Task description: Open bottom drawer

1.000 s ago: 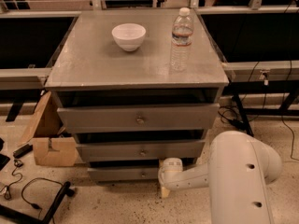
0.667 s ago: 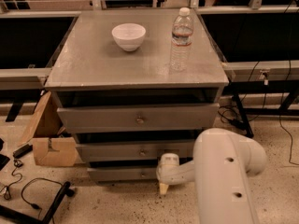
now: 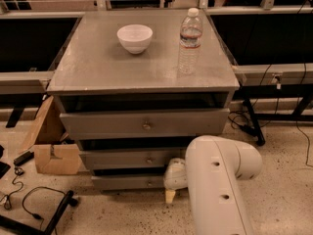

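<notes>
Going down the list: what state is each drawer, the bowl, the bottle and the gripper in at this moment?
Narrow grey bottom drawer: looks shut, not pulled out.
Mid-sized grey middle drawer: looks shut.
Wide grey top drawer: looks shut.
White round bowl: upright on the cabinet top, looks empty.
Clear plastic water bottle: upright, capped.
Gripper: low, at the bottom drawer's front, right of centre.

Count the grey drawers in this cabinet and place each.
3: the widest grey drawer on top, the mid-sized grey drawer beneath, the grey bottom drawer lowest, its right part hidden behind the white gripper.
</notes>
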You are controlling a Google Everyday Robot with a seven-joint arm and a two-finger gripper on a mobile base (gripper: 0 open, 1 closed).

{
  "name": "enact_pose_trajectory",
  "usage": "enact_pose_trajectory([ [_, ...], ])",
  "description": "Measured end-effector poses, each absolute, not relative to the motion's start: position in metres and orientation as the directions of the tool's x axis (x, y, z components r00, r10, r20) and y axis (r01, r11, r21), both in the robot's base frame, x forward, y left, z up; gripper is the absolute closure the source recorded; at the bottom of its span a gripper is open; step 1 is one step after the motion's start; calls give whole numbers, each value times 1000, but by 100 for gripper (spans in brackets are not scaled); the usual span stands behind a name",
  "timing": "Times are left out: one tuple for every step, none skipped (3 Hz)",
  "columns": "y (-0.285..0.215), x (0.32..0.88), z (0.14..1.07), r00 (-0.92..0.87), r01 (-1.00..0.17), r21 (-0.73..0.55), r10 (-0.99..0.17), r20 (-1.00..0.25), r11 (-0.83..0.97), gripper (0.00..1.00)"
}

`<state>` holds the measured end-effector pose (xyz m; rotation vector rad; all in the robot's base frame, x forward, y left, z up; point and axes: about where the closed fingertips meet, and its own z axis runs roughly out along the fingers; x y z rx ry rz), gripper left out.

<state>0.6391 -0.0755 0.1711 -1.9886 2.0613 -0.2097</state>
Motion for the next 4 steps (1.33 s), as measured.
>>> enact_pose_trajectory([
  [-92, 615, 145, -86, -964, -239, -989, -121, 113, 16],
  [-89, 616, 147, -88, -964, -238, -989, -121, 115, 39],
  [-87, 617, 153, -88, -964, -238, -989, -121, 115, 63],
  [-87, 618, 157, -88, -964, -238, -989, -121, 115, 86],
])
